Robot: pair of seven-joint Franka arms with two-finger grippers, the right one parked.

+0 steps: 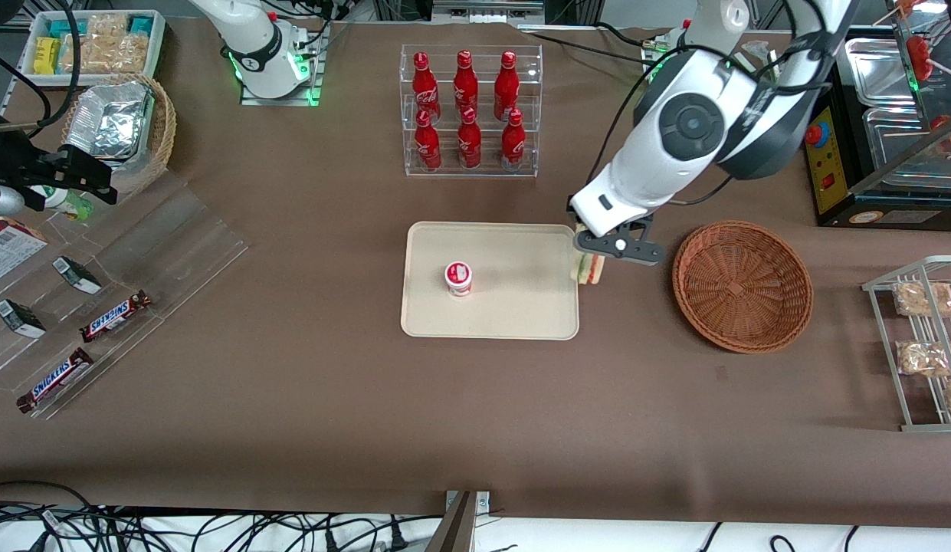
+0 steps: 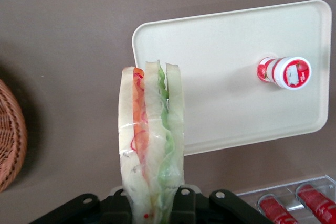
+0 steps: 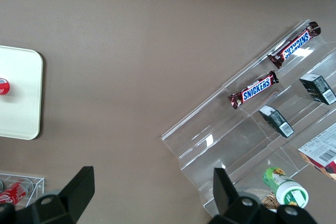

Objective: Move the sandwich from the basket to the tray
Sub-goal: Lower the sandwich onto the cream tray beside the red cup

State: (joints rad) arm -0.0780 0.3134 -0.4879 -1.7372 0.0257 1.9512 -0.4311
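Observation:
My gripper point(image 1: 590, 264) hangs above the table between the tray point(image 1: 513, 307) and the basket point(image 1: 742, 285), shut on the sandwich point(image 1: 592, 268). In the left wrist view the sandwich point(image 2: 152, 140) stands between the black fingers, its white bread and red, orange and green layers pointing toward a rounded corner of the cream tray point(image 2: 220, 61). It hovers at the tray's edge that faces the basket. The reddish-brown wicker basket point(image 2: 10, 140) holds nothing that I can see.
A small red-and-white cup point(image 1: 458, 277) stands on the tray. A clear rack of red bottles point(image 1: 467, 107) stands farther from the front camera than the tray. A wire rack with bagged snacks point(image 1: 923, 337) is at the working arm's end. Candy bars on an acrylic display point(image 1: 115, 316) lie toward the parked arm's end.

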